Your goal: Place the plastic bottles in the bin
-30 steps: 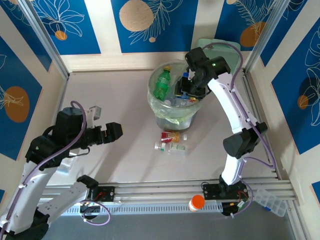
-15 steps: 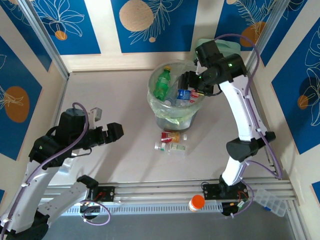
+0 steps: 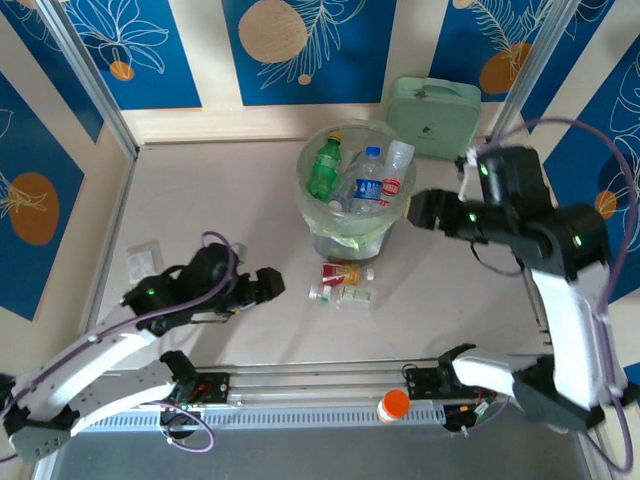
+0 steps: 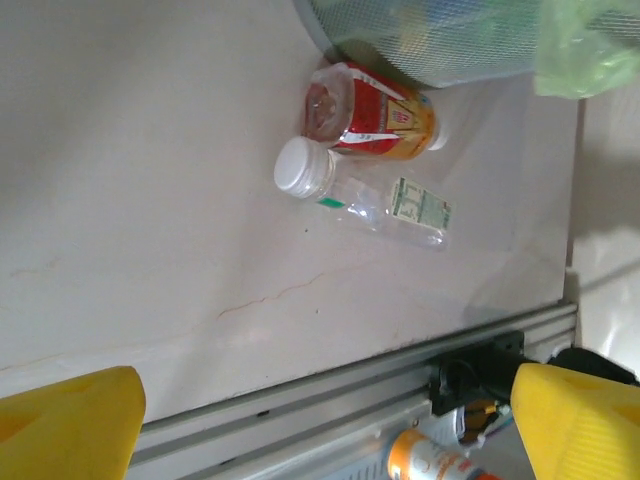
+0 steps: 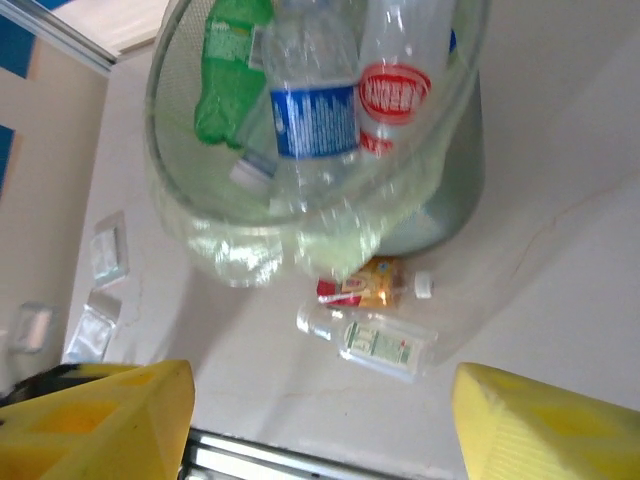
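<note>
Nearest you, an orange-capped item (image 3: 393, 404) sits on the front rail (image 3: 320, 385).

Just beyond the rail, your left gripper (image 3: 266, 284) hangs well above the table (image 3: 230, 190), pointing right toward the loose bottles. In its wrist view the yellow fingers (image 4: 70, 420) stand wide apart with nothing between them. Both loose bottles lie ahead of the fingertips and well clear of them, inside the span of the opening.

The closer of the two is a clear bottle (image 3: 340, 296) (image 4: 365, 200) with a white cap, lying on its side. Touching or just beside it on the far side is a red-labelled bottle (image 3: 340, 272) (image 4: 370, 108), also lying down, close against the foot of the bin (image 3: 305, 195).

The bin stands upright behind them. A green bottle (image 3: 324, 168), a blue-labelled bottle (image 3: 368, 185) and a red-and-white-labelled bottle (image 5: 395, 90) rest inside, with more below them that you cannot make out.

Your right gripper (image 3: 422, 210) is raised beside the bin's right rim, apart from it. Its fingers (image 5: 550, 425) are spread and hold nothing; the bin and the two loose bottles lie far ahead of them.

Some clear packets (image 3: 143, 260) lie at the table's left. A mint-green case (image 3: 435, 103) stands against the back wall.
</note>
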Controlling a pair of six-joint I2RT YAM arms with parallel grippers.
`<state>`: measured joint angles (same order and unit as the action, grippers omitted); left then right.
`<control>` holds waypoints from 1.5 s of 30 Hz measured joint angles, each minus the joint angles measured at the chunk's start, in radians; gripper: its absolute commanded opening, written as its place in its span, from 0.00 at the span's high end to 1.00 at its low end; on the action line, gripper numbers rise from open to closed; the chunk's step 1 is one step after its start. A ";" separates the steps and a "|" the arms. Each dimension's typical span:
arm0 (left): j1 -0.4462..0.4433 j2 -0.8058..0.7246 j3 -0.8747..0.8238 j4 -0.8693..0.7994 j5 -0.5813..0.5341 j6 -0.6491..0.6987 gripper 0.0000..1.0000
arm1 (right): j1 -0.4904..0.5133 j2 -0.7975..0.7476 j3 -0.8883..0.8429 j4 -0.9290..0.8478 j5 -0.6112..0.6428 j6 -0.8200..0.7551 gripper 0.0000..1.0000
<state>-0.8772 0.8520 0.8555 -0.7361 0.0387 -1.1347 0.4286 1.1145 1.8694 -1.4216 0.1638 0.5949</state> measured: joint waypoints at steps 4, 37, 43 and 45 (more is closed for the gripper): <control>-0.071 0.050 -0.151 0.203 -0.080 -0.185 0.10 | -0.001 -0.197 -0.209 0.033 -0.036 0.055 0.34; -0.280 0.800 -0.315 1.299 -0.460 -0.885 0.45 | -0.005 -0.354 -0.364 0.060 -0.120 0.068 0.35; -0.286 0.870 -0.323 1.430 -0.497 -0.896 0.55 | -0.005 -0.354 -0.364 0.044 -0.124 0.048 0.35; -0.286 0.879 -0.324 1.447 -0.501 -0.900 0.58 | -0.005 -0.354 -0.364 0.040 -0.125 0.040 0.35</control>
<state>-1.1633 1.7309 0.5312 0.7105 -0.4625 -2.0350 0.4232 0.7601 1.5051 -1.3811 0.0391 0.6350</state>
